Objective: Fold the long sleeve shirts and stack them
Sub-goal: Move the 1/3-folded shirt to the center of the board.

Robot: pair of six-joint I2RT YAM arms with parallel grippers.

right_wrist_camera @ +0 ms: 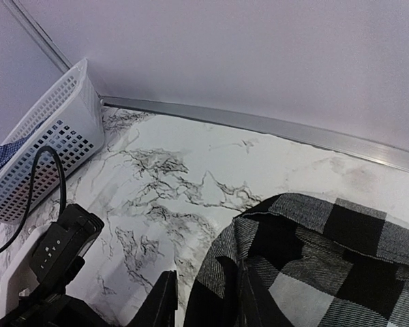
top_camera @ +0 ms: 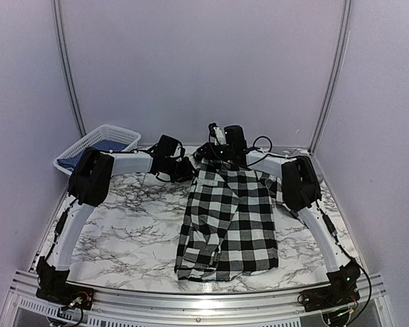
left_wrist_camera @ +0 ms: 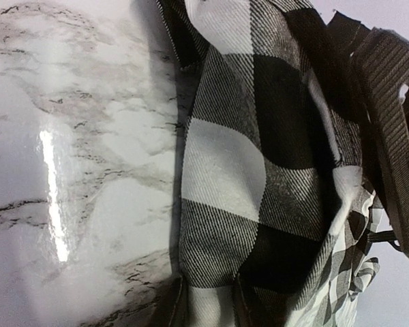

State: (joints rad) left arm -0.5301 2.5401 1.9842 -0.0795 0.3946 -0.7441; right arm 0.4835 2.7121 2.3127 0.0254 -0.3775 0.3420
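One long sleeve shirt [top_camera: 228, 218], black-and-white check, lies lengthwise on the marble table with its left side folded over the middle. Both grippers are at its far end. My left gripper [top_camera: 184, 168] is closing on the far left edge, and in the left wrist view checked cloth [left_wrist_camera: 225, 170] fills the gap between the fingers of that gripper [left_wrist_camera: 208, 310]. My right gripper [top_camera: 221, 148] is at the far top edge. In its wrist view a fold of the shirt [right_wrist_camera: 327, 259] runs between the fingers of the right gripper [right_wrist_camera: 204, 306]. A black ribbed part of the right gripper is beside the check cloth.
A white plastic basket [top_camera: 68, 163] holding blue cloth [top_camera: 102, 145] stands at the far left corner; the right wrist view also shows this basket [right_wrist_camera: 48, 150]. The left arm's wrist and cable [right_wrist_camera: 61, 252] sit close beside the right gripper. Walls close in the table's far side.
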